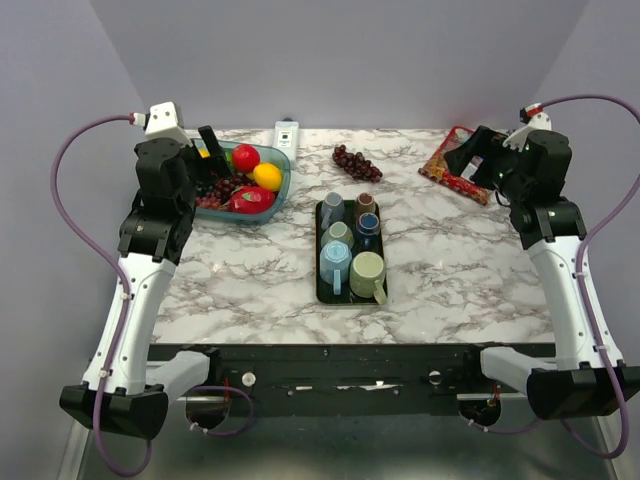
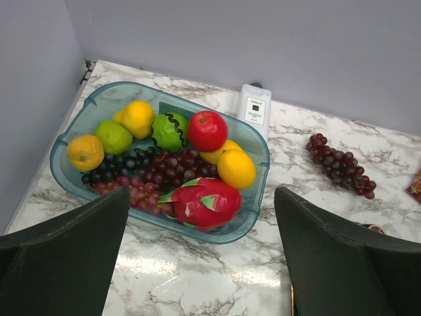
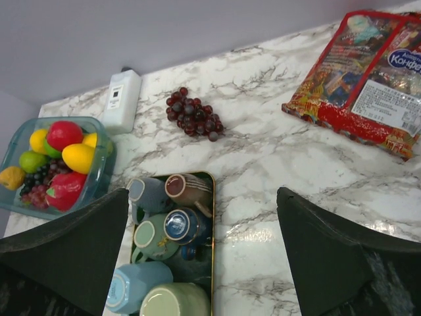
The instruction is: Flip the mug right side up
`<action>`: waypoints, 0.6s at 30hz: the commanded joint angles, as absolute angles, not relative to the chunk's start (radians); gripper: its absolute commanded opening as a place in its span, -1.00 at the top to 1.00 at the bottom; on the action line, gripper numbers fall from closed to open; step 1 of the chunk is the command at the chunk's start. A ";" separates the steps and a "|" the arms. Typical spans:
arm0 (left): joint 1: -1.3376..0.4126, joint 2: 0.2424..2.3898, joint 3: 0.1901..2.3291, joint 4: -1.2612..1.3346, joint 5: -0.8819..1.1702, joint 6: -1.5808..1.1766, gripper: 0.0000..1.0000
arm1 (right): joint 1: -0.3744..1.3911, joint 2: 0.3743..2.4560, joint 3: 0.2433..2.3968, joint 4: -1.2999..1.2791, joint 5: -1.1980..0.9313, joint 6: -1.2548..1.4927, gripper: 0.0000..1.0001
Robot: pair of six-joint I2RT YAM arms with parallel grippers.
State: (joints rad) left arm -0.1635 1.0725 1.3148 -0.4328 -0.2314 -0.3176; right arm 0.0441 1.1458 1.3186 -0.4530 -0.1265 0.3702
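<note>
Bench (image 1: 250,270): white marble-pattern top.

Tray (image 1: 345,298): black, oblong, at middle of bench, long side running from near edge to far edge. Carries 6 mugs in 2 rows, packed close together.

Left row, far to near: grey-blue mug (image 1: 333,207), pale teal mug (image 1: 337,236), light blue mug (image 1: 334,262).

Right row, far to near: brown mug (image 1: 365,203), dark blue mug (image 1: 368,224), pale green mug (image 1: 367,272). Cannot tell for certain which way up each one sits.

Left gripper (image 2: 202,194): jaws spread wide, gripping nothing. Hangs over near rim of fruit bowl (image 2: 258,214), towards far left corner, well apart from tray.

Right gripper (image 3: 202,192): jaws spread wide, gripping nothing. Raised near far right corner, well apart from tray.

Fruit bowl: translucent teal, filled with mixed fruit.

Grape bunch (image 1: 357,163): dark, loose on bench between bowl and snack packet (image 3: 368,79).

White device (image 1: 287,133): at far edge, just beside bowl.

Snack packet: red, flat, at far right corner.
</note>
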 commanded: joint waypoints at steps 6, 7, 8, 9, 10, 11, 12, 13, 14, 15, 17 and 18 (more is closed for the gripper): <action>-0.161 0.959 1.200 -0.370 -0.155 -0.299 -0.97 | 0.051 1.127 1.229 -0.549 -0.281 0.304 -1.00; -0.160 0.928 1.183 -0.358 -0.146 -0.299 -0.98 | 0.054 1.131 1.220 -0.557 -0.276 0.302 -1.00; -0.161 0.913 1.152 -0.347 -0.135 -0.299 -0.97 | 0.060 1.124 1.192 -0.563 -0.270 0.304 -1.00; -0.161 0.901 1.141 -0.331 -0.096 -0.301 -0.97 | 0.063 1.120 1.178 -0.563 -0.268 0.308 -1.00; -0.161 0.882 1.132 -0.328 -0.080 -0.299 -0.98 | 0.070 1.103 1.160 -0.558 -0.265 0.313 -1.00; -0.161 0.876 1.121 -0.325 -0.055 -0.305 -0.98 | 0.087 1.097 1.128 -0.546 -0.265 0.317 -1.00; -0.161 0.876 1.121 -0.336 -0.028 -0.314 -0.97 | 0.098 1.088 1.111 -0.542 -0.265 0.325 -1.00; -0.163 0.890 1.124 -0.350 0.000 -0.328 -0.98 | 0.113 1.080 1.098 -0.537 -0.261 0.328 -1.00; -0.167 0.897 1.127 -0.365 0.024 -0.345 -0.98 | 0.145 1.071 1.088 -0.534 -0.252 0.333 -1.00; -0.188 0.906 1.124 -0.383 0.040 -0.372 -0.98 | 0.162 1.066 1.065 -0.534 -0.230 0.345 -1.00; -0.247 0.920 1.106 -0.388 0.025 -0.406 -0.97 | 0.207 1.060 1.046 -0.534 -0.219 0.353 -1.00; -0.324 0.922 1.077 -0.379 0.008 -0.437 -0.98 | 0.216 1.057 1.039 -0.534 -0.200 0.371 -0.99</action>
